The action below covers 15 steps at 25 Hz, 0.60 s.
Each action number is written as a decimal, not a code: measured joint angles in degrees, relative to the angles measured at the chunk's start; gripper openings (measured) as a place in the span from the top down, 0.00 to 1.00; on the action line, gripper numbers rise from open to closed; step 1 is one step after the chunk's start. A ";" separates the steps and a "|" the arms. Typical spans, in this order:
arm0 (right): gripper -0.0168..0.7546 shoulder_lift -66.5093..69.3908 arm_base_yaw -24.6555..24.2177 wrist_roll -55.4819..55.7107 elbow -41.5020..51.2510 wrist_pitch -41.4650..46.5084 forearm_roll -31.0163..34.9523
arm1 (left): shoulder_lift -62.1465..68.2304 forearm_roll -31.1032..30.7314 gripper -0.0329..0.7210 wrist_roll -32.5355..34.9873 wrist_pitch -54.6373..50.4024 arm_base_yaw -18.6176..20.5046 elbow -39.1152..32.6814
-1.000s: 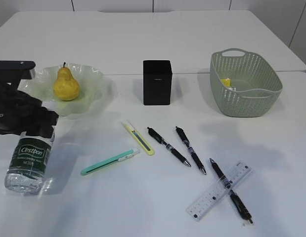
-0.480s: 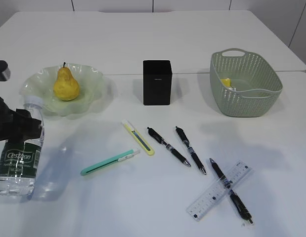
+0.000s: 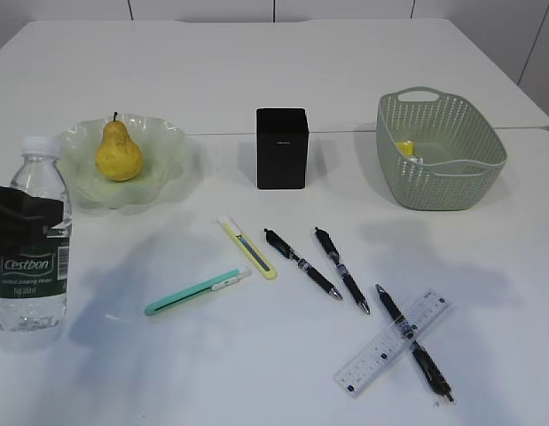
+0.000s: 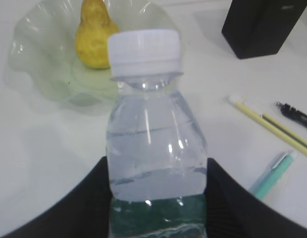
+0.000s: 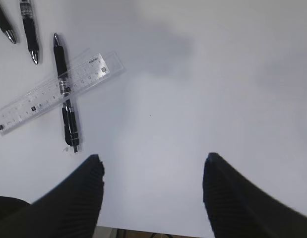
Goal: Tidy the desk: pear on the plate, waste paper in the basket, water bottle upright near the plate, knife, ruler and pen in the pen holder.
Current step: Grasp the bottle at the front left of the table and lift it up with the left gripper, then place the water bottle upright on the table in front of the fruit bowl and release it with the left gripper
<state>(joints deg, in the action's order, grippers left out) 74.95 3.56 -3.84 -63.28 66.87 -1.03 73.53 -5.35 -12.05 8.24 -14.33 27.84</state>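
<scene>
The water bottle (image 3: 32,240) is held upright above the desk's left side, in front and left of the plate (image 3: 172,146). My left gripper (image 3: 24,220) is shut on its body just above the green label (image 4: 156,168). The pear (image 3: 119,153) sits on the plate. In the middle stands the black pen holder (image 3: 282,147). A yellow knife (image 3: 248,248), a mint-green knife (image 3: 197,291) and two black pens (image 3: 302,264) lie in front of it. The ruler (image 3: 394,342) crosses a third pen (image 3: 414,343). My right gripper (image 5: 152,171) hangs open over bare desk (image 5: 203,99).
The green basket (image 3: 443,177) stands at the back right with a yellow crumpled scrap (image 3: 404,148) inside. The desk's front edge runs just below my right gripper's fingers. A seam between two tabletops crosses behind the plate and holder.
The bottle has swung from leaning to upright in my left gripper and shifted left, nearer the desk's edge. The rest of the desk is unchanged.
</scene>
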 joint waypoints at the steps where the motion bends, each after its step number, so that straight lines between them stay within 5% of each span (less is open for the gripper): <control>1: 0.37 0.00 0.00 0.00 0.00 0.09 0.00 | -0.34 0.00 0.50 0.00 1.85 0.00 -0.44; 15: 0.37 0.00 0.00 2.07 0.00 1.23 0.00 | -0.30 -0.32 0.50 0.00 21.57 0.00 -1.23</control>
<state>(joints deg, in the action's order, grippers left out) 74.95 3.56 -1.77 -63.28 68.10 -1.03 73.23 -5.67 -12.05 29.81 -14.33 26.61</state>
